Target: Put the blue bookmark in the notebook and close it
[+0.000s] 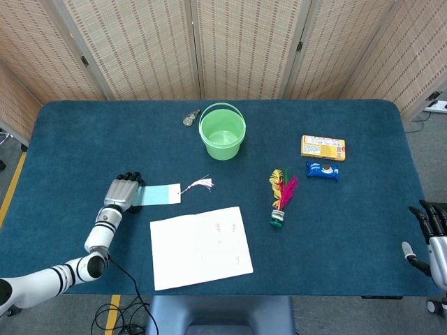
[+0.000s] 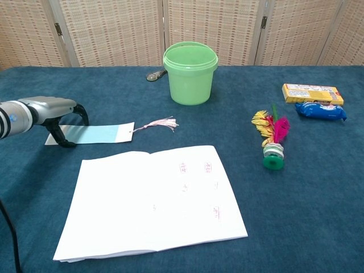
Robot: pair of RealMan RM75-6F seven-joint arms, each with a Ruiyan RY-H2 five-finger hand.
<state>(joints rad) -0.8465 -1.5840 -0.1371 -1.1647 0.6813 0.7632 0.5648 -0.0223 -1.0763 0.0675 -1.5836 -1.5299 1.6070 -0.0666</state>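
The light blue bookmark (image 1: 159, 195) (image 2: 96, 133) lies flat on the table, its pink tassel (image 1: 199, 185) (image 2: 159, 124) pointing right. My left hand (image 1: 122, 192) (image 2: 48, 111) arches over its left end, with fingers and thumb curved down and a gap between them. The bookmark's left edge is partly hidden under the hand. The open white notebook (image 1: 201, 246) (image 2: 151, 202) lies just in front of the bookmark. My right hand (image 1: 429, 237) hangs past the table's right front corner, fingers apart and holding nothing.
A green bucket (image 1: 222, 132) (image 2: 190, 71) stands at the back centre with a small metal object (image 1: 190, 117) beside it. A feathered shuttlecock (image 1: 281, 199) (image 2: 272, 139) lies right of the notebook. A yellow box (image 1: 323, 147) and a blue packet (image 1: 322, 170) sit at the right.
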